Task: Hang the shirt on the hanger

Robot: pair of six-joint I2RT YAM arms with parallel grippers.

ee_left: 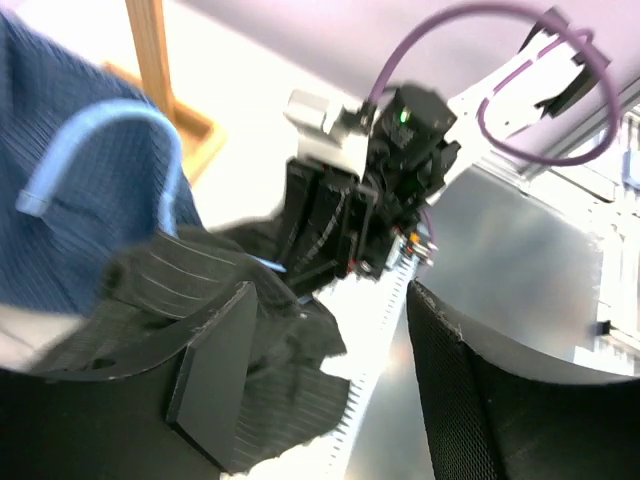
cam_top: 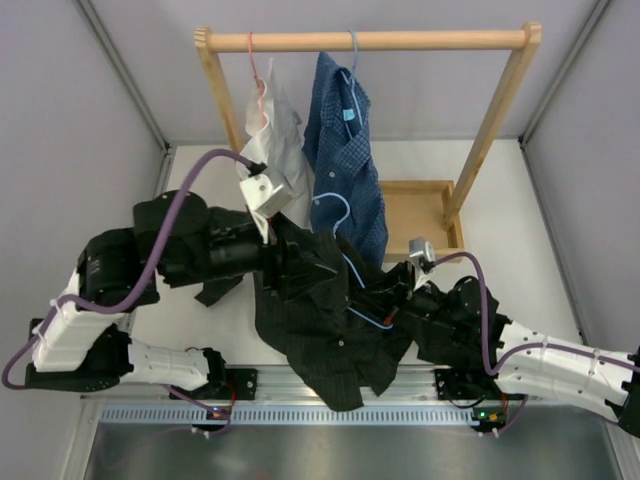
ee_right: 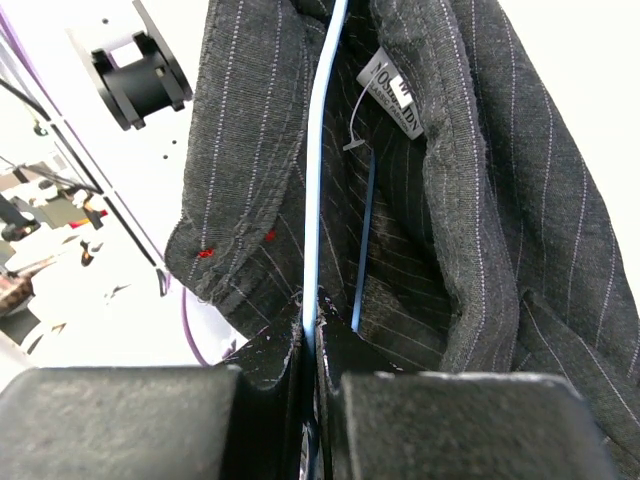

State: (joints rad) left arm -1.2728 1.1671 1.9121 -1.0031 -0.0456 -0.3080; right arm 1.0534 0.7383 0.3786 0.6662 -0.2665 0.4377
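The black striped shirt [cam_top: 320,320] hangs crumpled between the two arms, partly over the table's near edge. The light-blue wire hanger [cam_top: 352,272] runs through it, with its hook [cam_top: 335,205] standing up above the cloth. My right gripper [cam_top: 395,290] is shut on a hanger wire [ee_right: 318,190] inside the shirt's neck, next to the white label [ee_right: 392,100]. Its jaws [ee_right: 312,320] pinch the wire. My left gripper [cam_top: 278,250] is at the shirt's upper left. In the left wrist view its fingers [ee_left: 215,375] stand wide apart, with black cloth [ee_left: 270,390] lying against the left one.
A wooden rack [cam_top: 370,41] stands at the back and carries a white shirt [cam_top: 275,140] on a pink hanger and a blue checked shirt [cam_top: 345,150] on a blue hanger. The rack's wooden base tray [cam_top: 415,215] is right of the shirts. A metal rail [cam_top: 300,412] runs along the near edge.
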